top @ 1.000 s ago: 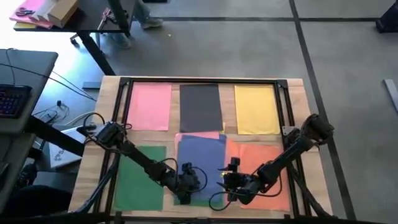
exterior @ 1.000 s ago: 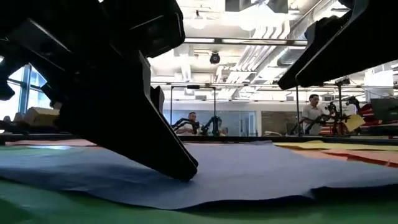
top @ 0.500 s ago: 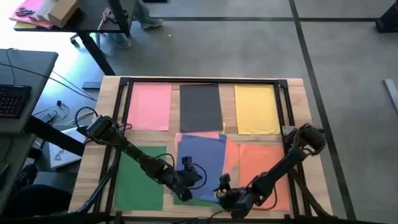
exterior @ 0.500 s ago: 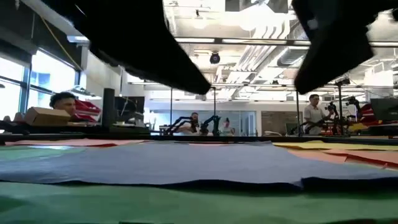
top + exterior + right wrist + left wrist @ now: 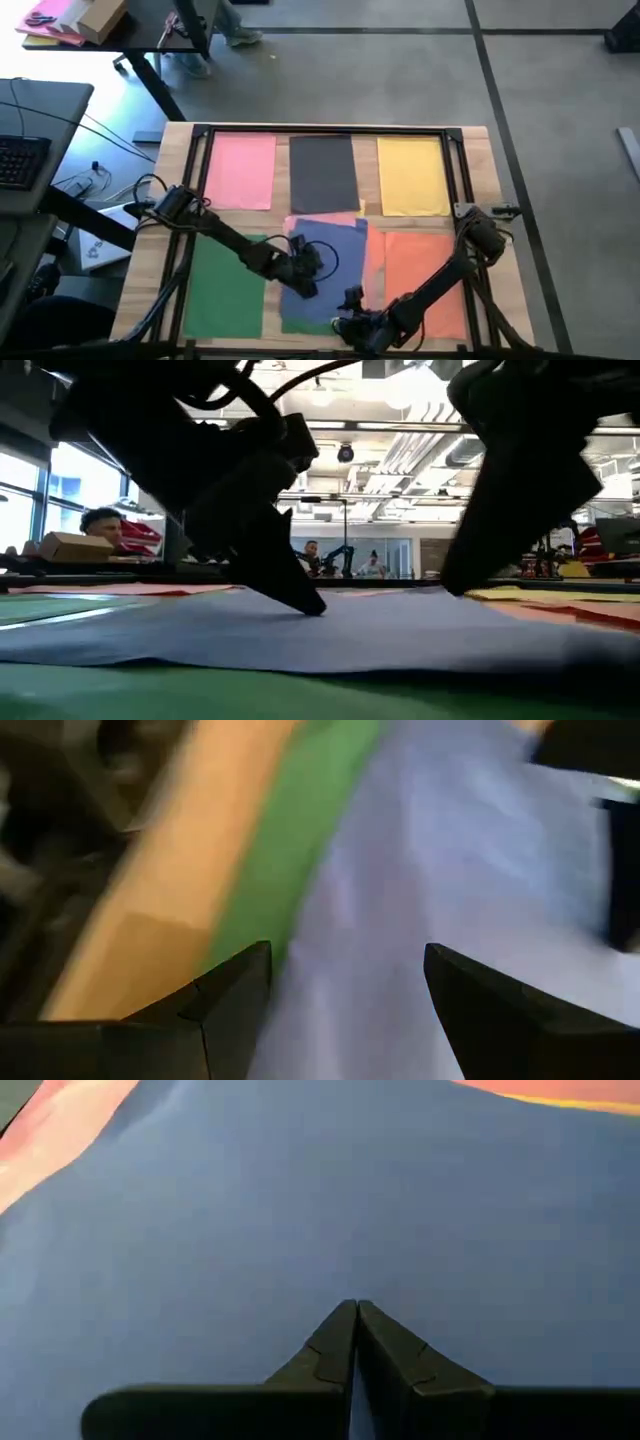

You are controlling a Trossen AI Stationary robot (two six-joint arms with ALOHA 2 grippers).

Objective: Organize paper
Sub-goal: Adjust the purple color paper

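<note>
Blue sheet point(image 5: 325, 270) lies skewed mid-table, overlapping green sheet point(image 5: 225, 285) and orange sheet point(image 5: 425, 280). My left gripper point(image 5: 355, 1315) pressed on blue, fingers together. My right gripper point(image 5: 345, 975) near front edge, fingers apart. Risk: dragging wrinkles blue, shifts neighbours.

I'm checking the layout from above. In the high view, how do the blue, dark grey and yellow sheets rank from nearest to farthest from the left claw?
1. Blue sheet: right under the left claw, front middle of the table.
2. Dark grey sheet: back row, middle.
3. Yellow sheet: back row, right side.
</note>
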